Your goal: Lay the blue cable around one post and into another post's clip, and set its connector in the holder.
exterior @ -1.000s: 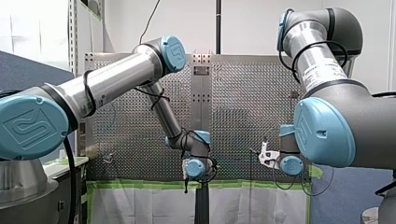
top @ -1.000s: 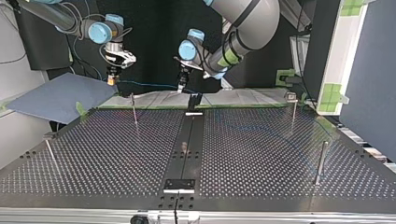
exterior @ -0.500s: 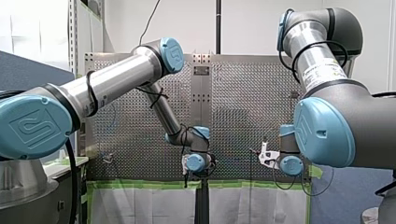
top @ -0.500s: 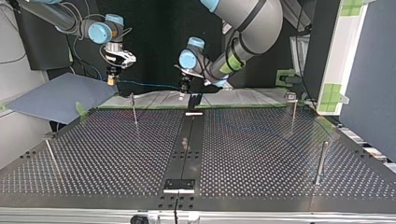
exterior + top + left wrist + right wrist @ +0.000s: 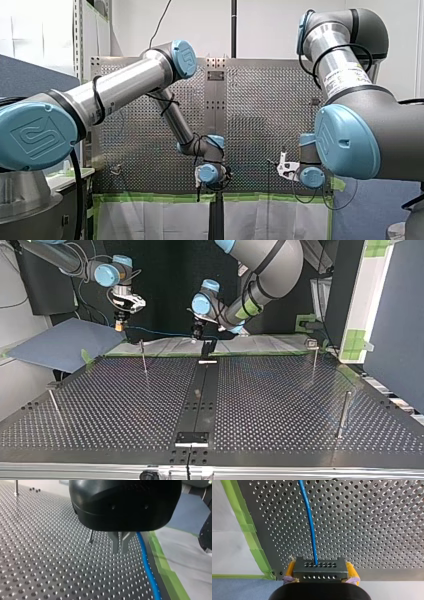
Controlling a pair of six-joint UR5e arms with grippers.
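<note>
**Front view.** My left arm [image 5: 120, 85] comes in from nine o'clock and bends down to a wrist near six o'clock. My right arm [image 5: 360, 135] fills three o'clock, with its wrist low at four o'clock. Behind them is the table [image 5: 260, 110], with green tape [image 5: 150, 197] along its lower edge. I cannot tell how either pair of jaws stands from here.

**Top view.** My right gripper [image 5: 119, 326] hangs at ten o'clock and my left gripper [image 5: 196, 334] at twelve, both just beyond the table's far edge. The blue cable [image 5: 160, 332] runs as a thin line from one to the other. The holder [image 5: 207, 347] stands just beside my left gripper, at its five o'clock. On the table, a post [image 5: 143, 357] stands at ten o'clock, another post [image 5: 313, 357] at two, a third post [image 5: 344, 412] at four and a fourth post [image 5: 55, 405] at eight. A grey-blue board [image 5: 60, 342] lies off the table at nine o'clock.

**Left wrist view.** The metal fingers [image 5: 113, 542] stand slightly apart with nothing seen between them. The blue cable passes just beside them, on their three o'clock side, along the table's edge by the tape. A thin post [image 5: 91, 536] stands near their nine o'clock.

**Right wrist view.** The yellow pads [image 5: 290, 570] are clamped on the connector [image 5: 320, 568], a dark block with small holes. The blue cable leaves the connector's middle and runs straight ahead, toward the gripper's twelve o'clock, over the table.
</note>
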